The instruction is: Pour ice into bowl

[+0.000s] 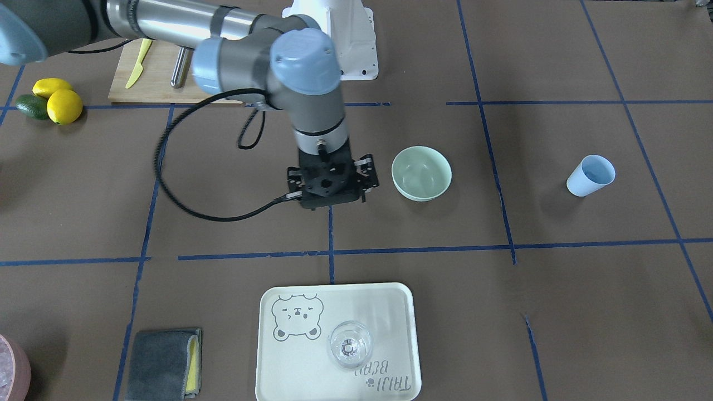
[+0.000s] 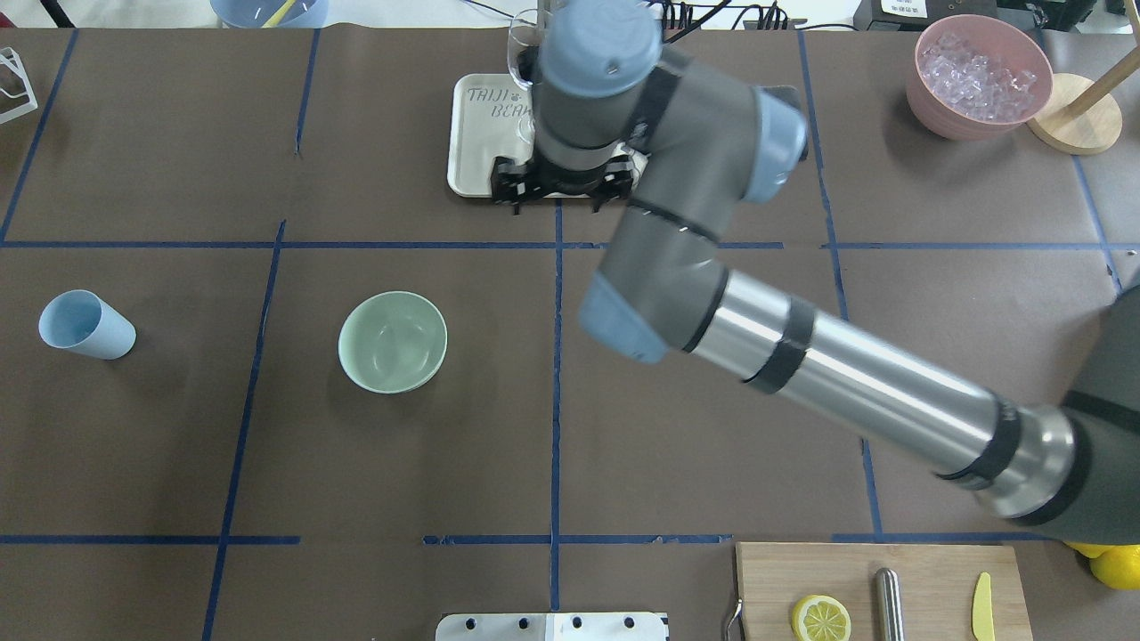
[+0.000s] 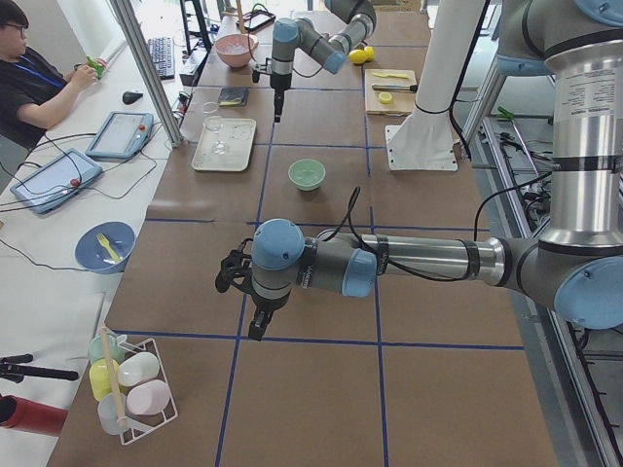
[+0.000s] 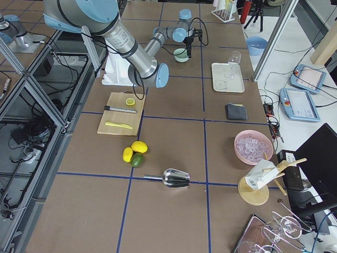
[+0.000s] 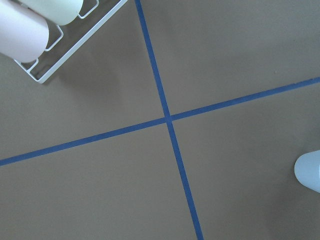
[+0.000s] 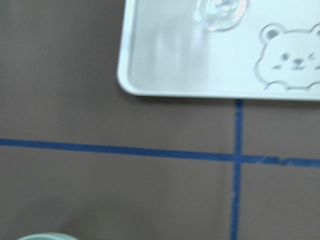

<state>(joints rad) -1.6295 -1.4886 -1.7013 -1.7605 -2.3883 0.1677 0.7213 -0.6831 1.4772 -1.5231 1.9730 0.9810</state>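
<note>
You're in the reach, not the pour. Your right tool (image 1: 332,188) hangs nose-down over the surface (image 1: 557,312), touching nothing. Its fingers are spread wide, though the wrist view shows no fingers. The bowl (image 1: 421,177) sits just beside the tool on the robot's left, near but apart, upright, and empty as far as I can see. Ahead of the tool, away from the base, lies the tray (image 1: 289,370) with the glass (image 1: 349,344) standing on it. I can't pick out any ice there. The glass looks clear, and I can't say it holds cubes. The blue cup (image 1: 590,175), well past the bowl from the tool, shows a bare inside. The only ice in sight is the cubed ice (image 2: 980,67) in the pink container (image 2: 935,114), well off on the tool's other side, and that isn't yours. Your left tool (image 3: 258,326) hangs well above a tape crossing beyond the cup. It shows only from the side, but it's open. My read is that your next move means settling which vessel carries the cubes. Then get a square, gentle hold on it, lift it over the bowl's rim and tip slowly.
</note>
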